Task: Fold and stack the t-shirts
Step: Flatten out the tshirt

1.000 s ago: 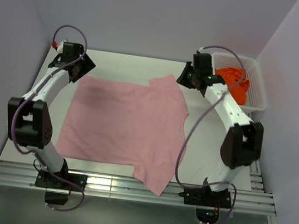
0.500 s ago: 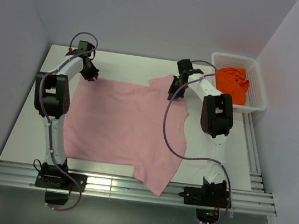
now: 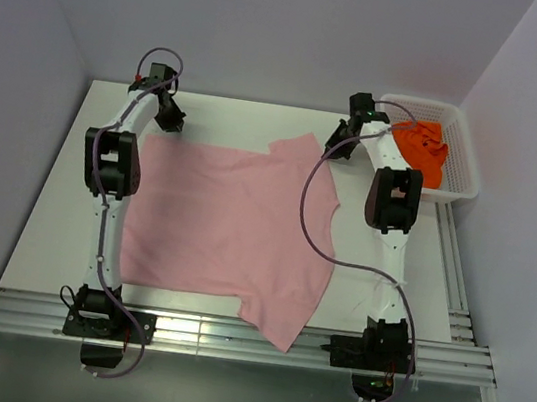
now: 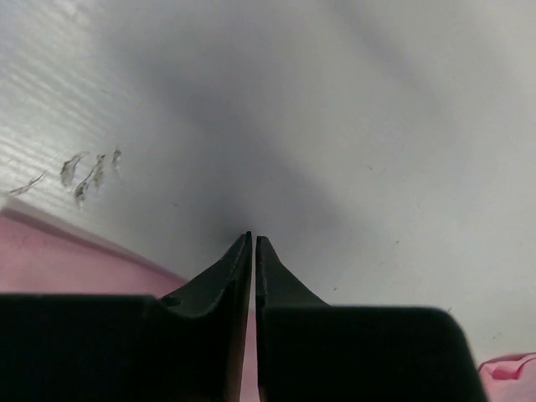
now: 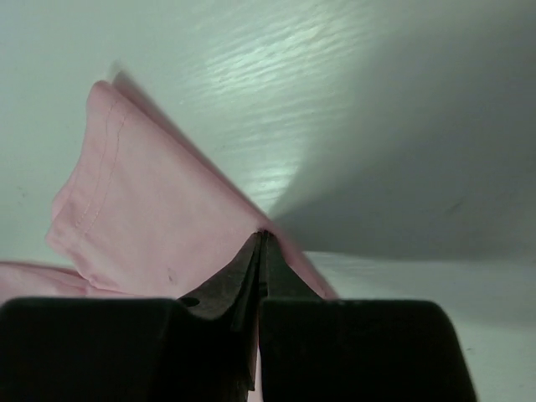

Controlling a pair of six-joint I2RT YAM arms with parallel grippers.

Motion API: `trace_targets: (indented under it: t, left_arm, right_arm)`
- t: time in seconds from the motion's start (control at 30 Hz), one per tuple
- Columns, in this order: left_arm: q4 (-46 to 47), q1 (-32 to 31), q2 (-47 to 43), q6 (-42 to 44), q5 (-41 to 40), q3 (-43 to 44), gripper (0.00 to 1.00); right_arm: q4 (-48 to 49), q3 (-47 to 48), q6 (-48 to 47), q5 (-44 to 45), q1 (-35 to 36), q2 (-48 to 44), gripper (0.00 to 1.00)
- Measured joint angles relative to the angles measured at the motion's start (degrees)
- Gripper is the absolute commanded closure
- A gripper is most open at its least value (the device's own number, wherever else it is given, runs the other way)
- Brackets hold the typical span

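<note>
Right gripper (image 5: 261,234), fingers pressed together, pinches a sleeve edge of the flat-spread pale pink cloth t-shirt (image 3: 225,220); left gripper (image 4: 253,239), likewise closed, tips just beyond the shirt's edge, hold unclear.

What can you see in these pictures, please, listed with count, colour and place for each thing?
pink t-shirt: one, pale pink, spread flat across the middle of the table
orange t-shirt: one, bright orange, bunched in the basket
basket: one, white, far right
table: one, white, under the pink t-shirt
left arm: one, white and black, stretched along the left side
right arm: one, white and black, stretched along the right side
left tool: one, black, shut, by the pink t-shirt's far left corner
right tool: one, black, shut on the pink t-shirt's far sleeve
</note>
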Motion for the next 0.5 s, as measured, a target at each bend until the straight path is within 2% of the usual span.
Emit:
trace_targets:
  t: [0.07,0.2,0.23,0.27,0.3,0.33,0.37,0.4,0.43,0.5]
  left_arm:
    - [0.09,0.13,1.07,0.02,0.70,1.44,0.94]
    - [1.99,0.50,1.60,1.03,1.73,1.95,0.90]
    - [3.37,0.63,1.09,1.62,1.77,1.27,0.89]
    - [4.44,0.68,0.26,2.05,1.79,0.07,0.76]
    - [5.03,0.76,-0.83,2.71,1.81,-1.11,0.61]
    - [5.49,0.90,-2.34,3.56,1.70,-2.08,0.49]
    - [5.81,1.25,-3.74,3.56,1.55,-2.75,0.27]
    - [6.27,1.46,-5.73,3.85,1.40,-3.43,0.17]
    - [6.86,1.79,-7.78,3.85,1.20,-3.93,0.13]
    - [8.00,2.75,-13.00,3.37,0.33,-5.27,0.19]
  right_arm:
    - [0.02,0.50,0.44,-1.16,-1.18,0.44,1.00]
    - [1.16,1.77,1.18,-2.49,-2.73,1.18,1.00]
    - [1.77,1.77,1.18,-3.02,-2.89,1.18,0.77]
    - [2.78,1.77,1.46,-3.52,-2.97,1.18,0.57]
    - [3.87,1.73,1.60,-3.93,-2.99,1.09,0.13]
    - [4.81,1.68,1.25,-4.20,-2.99,0.94,0.00]
    - [6.38,1.70,1.25,-5.90,-3.06,0.59,0.00]
    - [7.37,2.01,0.98,-5.46,-3.06,-0.04,0.00]
    - [7.69,2.51,0.92,-5.95,-3.04,-0.59,0.00]
    - [8.59,2.84,1.03,-6.08,-2.99,-2.05,0.00]
